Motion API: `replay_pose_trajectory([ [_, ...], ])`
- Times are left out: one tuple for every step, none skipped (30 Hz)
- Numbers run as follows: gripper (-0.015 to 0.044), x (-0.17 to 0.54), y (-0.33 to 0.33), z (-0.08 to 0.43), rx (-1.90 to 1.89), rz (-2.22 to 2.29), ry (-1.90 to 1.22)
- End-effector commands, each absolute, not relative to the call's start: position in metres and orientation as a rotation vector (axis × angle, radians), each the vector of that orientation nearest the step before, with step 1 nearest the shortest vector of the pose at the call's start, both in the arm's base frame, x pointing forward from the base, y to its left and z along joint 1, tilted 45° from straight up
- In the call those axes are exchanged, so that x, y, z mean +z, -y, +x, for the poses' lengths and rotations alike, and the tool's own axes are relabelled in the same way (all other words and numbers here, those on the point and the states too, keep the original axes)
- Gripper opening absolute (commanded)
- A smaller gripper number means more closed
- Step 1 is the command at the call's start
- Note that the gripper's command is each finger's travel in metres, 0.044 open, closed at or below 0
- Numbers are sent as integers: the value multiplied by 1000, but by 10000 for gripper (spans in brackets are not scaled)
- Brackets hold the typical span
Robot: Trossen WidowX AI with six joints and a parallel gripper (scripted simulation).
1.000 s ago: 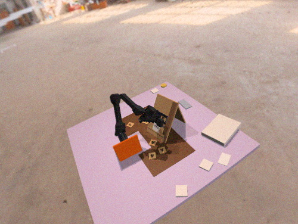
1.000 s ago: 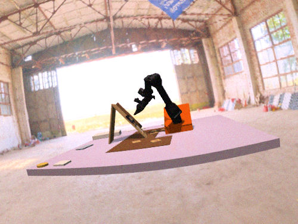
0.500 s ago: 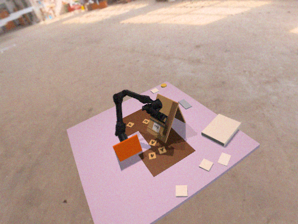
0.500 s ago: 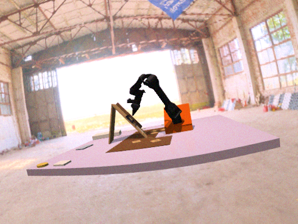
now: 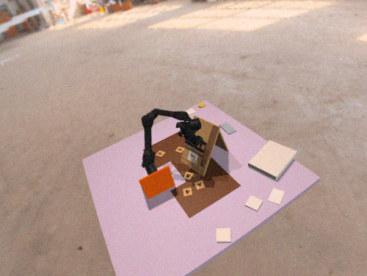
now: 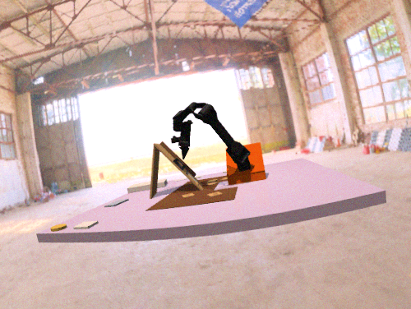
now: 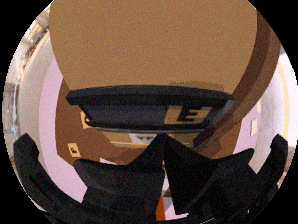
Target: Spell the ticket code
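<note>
The leaning board (image 5: 208, 128) (image 6: 169, 153) (image 7: 150, 45) carries a dark rail (image 7: 125, 91) across its lower part. One tile marked E (image 7: 187, 115) sits in the rail, toward its right side in the wrist view; the rest of the channel left of it looks empty. The ticket (image 5: 192, 157) is on the board below the rail, its print too blurred to read. My gripper (image 6: 184, 158) (image 7: 161, 138) is shut and empty, its tips just in front of the rail. Loose letter tiles (image 5: 160, 153) (image 5: 180, 150) (image 5: 188, 175) (image 5: 199, 184) (image 5: 187, 191) lie on the brown mat (image 5: 220, 183).
An orange panel (image 5: 158, 182) (image 6: 256, 158) stands by the arm's base. A thick cream block (image 5: 273, 158), a grey plate (image 5: 227, 128), a yellow disc (image 5: 202, 105) (image 6: 58, 227) and several flat cream pieces (image 5: 223, 235) (image 5: 254, 202) (image 5: 276, 196) lie on the pink counter.
</note>
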State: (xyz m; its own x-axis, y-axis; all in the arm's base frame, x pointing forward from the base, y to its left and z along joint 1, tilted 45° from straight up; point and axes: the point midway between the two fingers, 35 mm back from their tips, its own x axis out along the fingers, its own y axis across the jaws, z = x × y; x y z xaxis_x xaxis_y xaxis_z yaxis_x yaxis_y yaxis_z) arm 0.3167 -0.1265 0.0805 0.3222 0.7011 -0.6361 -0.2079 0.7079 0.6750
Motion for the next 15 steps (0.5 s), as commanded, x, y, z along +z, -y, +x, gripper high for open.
replay_pose_trajectory([
  [0, 80, 126, 317, 640, 527, -1096],
  [0, 80, 126, 318, 640, 527, -1096],
  [0, 80, 126, 319, 640, 527, -1096],
  [0, 80, 126, 319, 640, 527, -1096],
  [0, 79, 126, 320, 640, 527, -1096],
  [0, 79, 125, 321, 640, 527, -1096],
  [0, 79, 125, 322, 640, 527, -1096],
  [0, 79, 125, 322, 640, 527, -1096],
  [0, 79, 124, 323, 640, 527, -1096],
  [0, 78, 124, 323, 640, 527, -1096],
  [0, 78, 124, 324, 640, 527, -1096],
  [0, 78, 124, 324, 640, 527, -1096],
  [0, 78, 123, 324, 640, 527, -1096],
  [0, 78, 123, 325, 640, 527, -1096],
  [0, 78, 123, 325, 640, 527, -1096],
])
